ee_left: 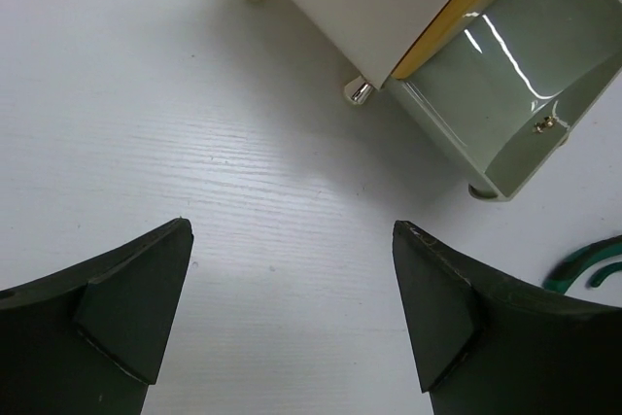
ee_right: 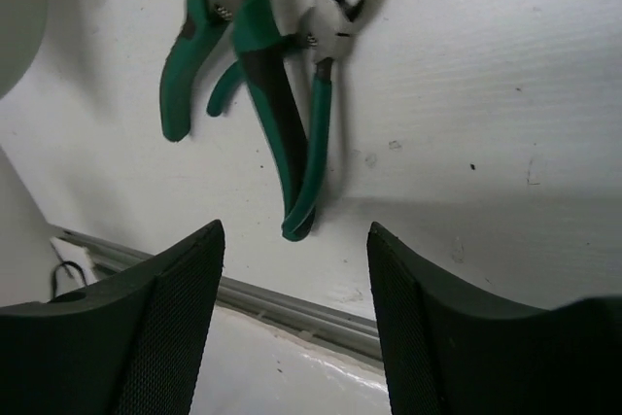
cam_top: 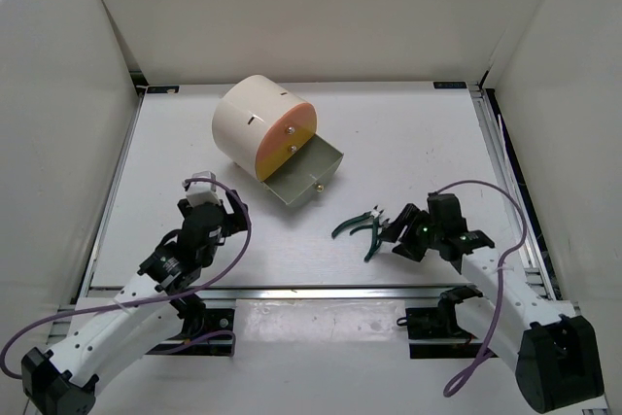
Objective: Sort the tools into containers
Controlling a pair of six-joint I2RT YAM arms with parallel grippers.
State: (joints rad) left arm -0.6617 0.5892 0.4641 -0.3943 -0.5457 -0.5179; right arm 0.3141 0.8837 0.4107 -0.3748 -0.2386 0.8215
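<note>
The cream drum cabinet with a peach-orange face stands at the back middle. Its lowest grey-green drawer is pulled open and looks empty in the left wrist view. Green-handled pliers and cutters lie crossed on the table. My right gripper is open just right of them, its jaws empty beyond the handle ends. My left gripper is open and empty over bare table left of the drawer. No ratchet wrench or green round-headed pieces show.
Two shut drawers with brass knobs sit above the open one. The drum stands on small metal feet. White walls close in the table on three sides. A metal rail runs along the near edge.
</note>
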